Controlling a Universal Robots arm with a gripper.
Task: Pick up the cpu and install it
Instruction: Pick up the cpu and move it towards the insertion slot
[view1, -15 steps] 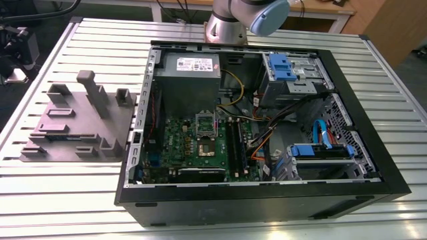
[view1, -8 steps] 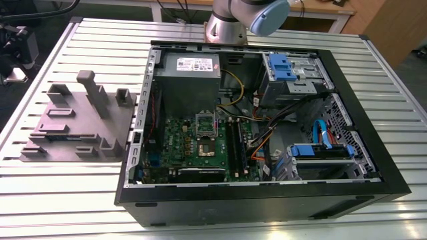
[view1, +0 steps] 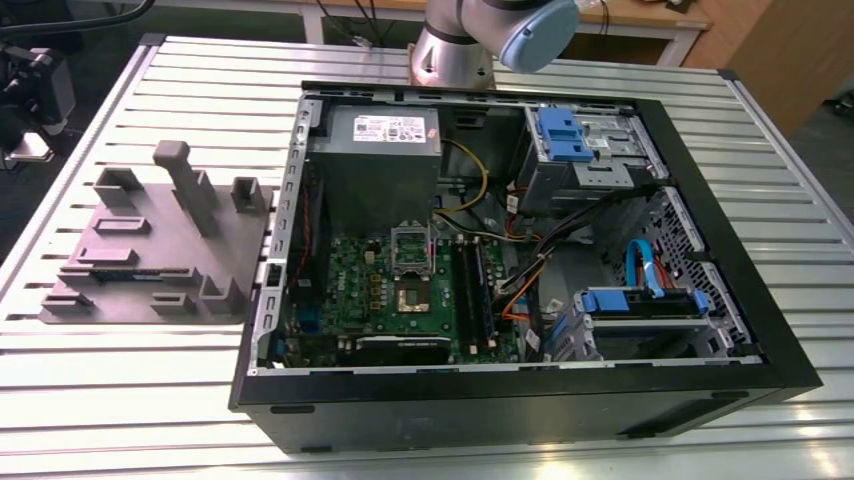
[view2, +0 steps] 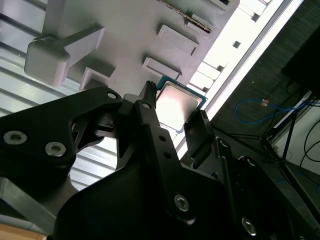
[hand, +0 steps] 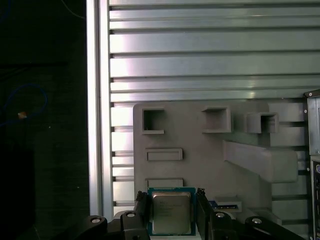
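Pincer (hand: 171, 195) closed on the cpu (hand: 171, 214), one finger at each side, gripping it; cpu is held above the grey fixture tray (hand: 200, 167) on the slatted tabletop (hand: 210, 65), gripped on opposite edges.

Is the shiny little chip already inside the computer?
No, in the first wrist view the chip is at the grey tray, outside the computer.
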